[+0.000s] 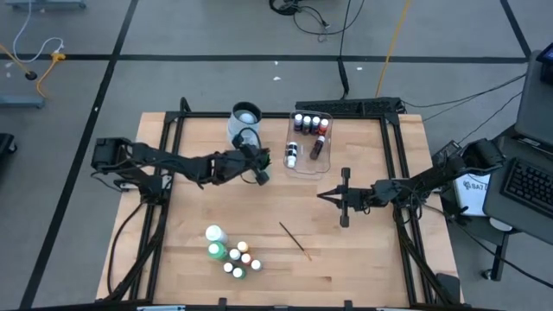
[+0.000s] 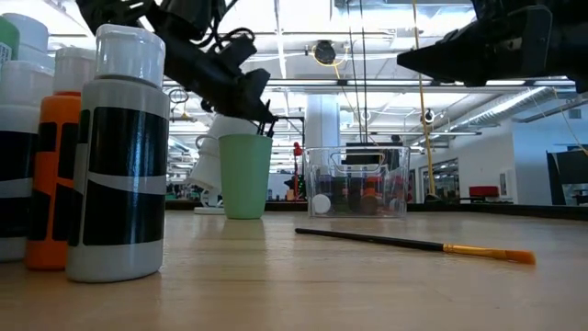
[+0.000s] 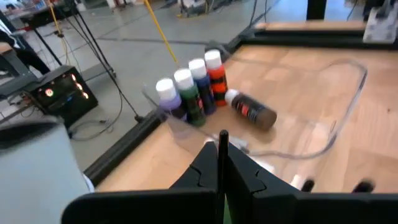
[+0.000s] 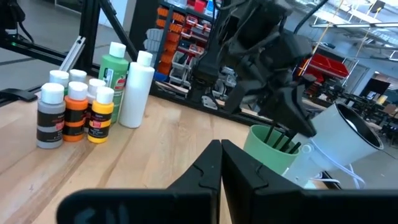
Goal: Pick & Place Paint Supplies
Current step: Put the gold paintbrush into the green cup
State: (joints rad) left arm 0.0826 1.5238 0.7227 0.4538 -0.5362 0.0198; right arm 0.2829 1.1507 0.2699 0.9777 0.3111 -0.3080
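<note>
My left gripper [image 1: 260, 169] is over a green cup [image 2: 245, 175] beside the pale jug [image 1: 245, 121], shut on a thin dark brush [image 3: 222, 140]. More dark brush handles [image 4: 281, 140] stand in the cup. The clear tub [image 1: 321, 166] at the far middle holds a row of small bottles [image 3: 189, 87] and two lying on their sides [image 3: 252, 111]. A cluster of bottles [image 1: 232, 253] stands near the front edge, with a loose brush [image 1: 294, 239] lying to its right. My right gripper [image 1: 323, 195] hangs shut above the table's middle right, touching nothing. My left gripper pinches the brush's dark handle [image 3: 222, 155] between its two shut fingers. The handle lies along the gap and sticks out past the fingertips. The fingers slant down over the green cup's mouth. Whether the brush's lower end is inside the cup is hidden by the gripper.
The table's black frame rails [image 1: 393, 164] run along its left, right and far sides. Bare wood lies in the middle between the bottle cluster and the tub. Near the low camera stand tall bottles [image 2: 118, 152].
</note>
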